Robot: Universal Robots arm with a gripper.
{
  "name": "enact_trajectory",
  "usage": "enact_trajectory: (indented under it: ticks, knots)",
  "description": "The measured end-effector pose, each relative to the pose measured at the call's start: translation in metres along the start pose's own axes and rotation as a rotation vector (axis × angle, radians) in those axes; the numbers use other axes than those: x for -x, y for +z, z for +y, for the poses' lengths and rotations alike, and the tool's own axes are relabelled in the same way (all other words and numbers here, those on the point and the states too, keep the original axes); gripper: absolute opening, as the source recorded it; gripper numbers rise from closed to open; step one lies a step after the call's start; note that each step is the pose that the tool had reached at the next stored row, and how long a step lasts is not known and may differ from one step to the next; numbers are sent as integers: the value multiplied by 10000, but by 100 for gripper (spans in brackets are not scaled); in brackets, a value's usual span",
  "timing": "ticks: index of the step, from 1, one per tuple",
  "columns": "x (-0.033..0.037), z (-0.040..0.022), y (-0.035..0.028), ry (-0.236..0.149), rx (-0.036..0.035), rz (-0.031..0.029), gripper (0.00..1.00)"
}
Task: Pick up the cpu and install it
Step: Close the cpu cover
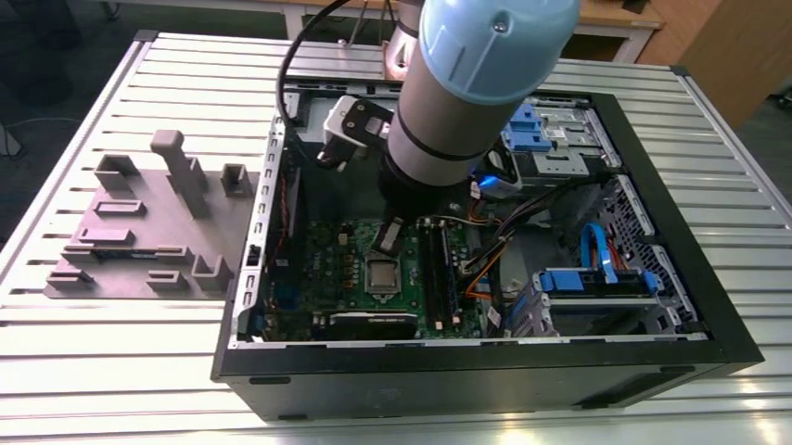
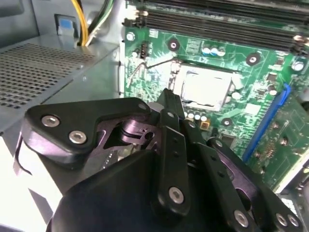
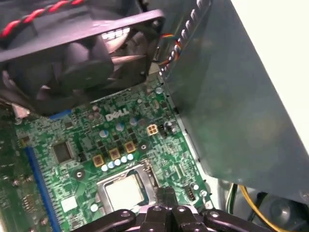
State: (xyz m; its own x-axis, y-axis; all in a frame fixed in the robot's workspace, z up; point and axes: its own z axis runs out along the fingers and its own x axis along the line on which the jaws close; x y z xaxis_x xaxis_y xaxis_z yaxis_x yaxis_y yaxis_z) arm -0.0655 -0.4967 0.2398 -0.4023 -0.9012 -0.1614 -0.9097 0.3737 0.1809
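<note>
Right now the gripper [image 3: 166, 193] is hanging just above one edge of the socket [image 3: 147, 178]. Its fingers are drawn narrow, almost together, and nothing is showing between them. The cpu [image 3: 124, 192] is lying inside the socket with its pale silvery top facing up. In both wrist views it is looking flat and square to the socket's frame, though I am unable to tell whether it is sitting fully down on the contacts.

That doubt is carrying the main risk. If the chip is resting slightly askew, any downward push from the closed fingertips is likely to be bending contacts under it rather than seating it. The fingers are also hovering so near the socket's rim that a sideways drift could be scraping them across the metal top, sliding the chip out of register.

The thin wire lever [image 2: 153, 62] just beside the socket seems to be standing free rather than latched. With the fingertips working this close to it, it could be catching on them and getting pulled.

Farther from the socket, the memory sticks [image 2: 217, 19] on one side and the black fan [image 3: 72, 63] on another are hemming the wrist in. A tilted or swinging exit from the socket could be knocking either one.
</note>
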Motion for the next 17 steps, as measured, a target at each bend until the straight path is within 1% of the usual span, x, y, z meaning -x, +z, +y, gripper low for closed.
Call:
enact_trajectory:
  ticks: [2,4,11,17]
  knots:
    - [-42,-15,-9,3,-3,4,10]
    - [-60,-19,-12,0,-3,6,10]
    - [-65,-19,-13,-9,-1,6,10]
    - [-89,11,-11,-8,-2,6,10]
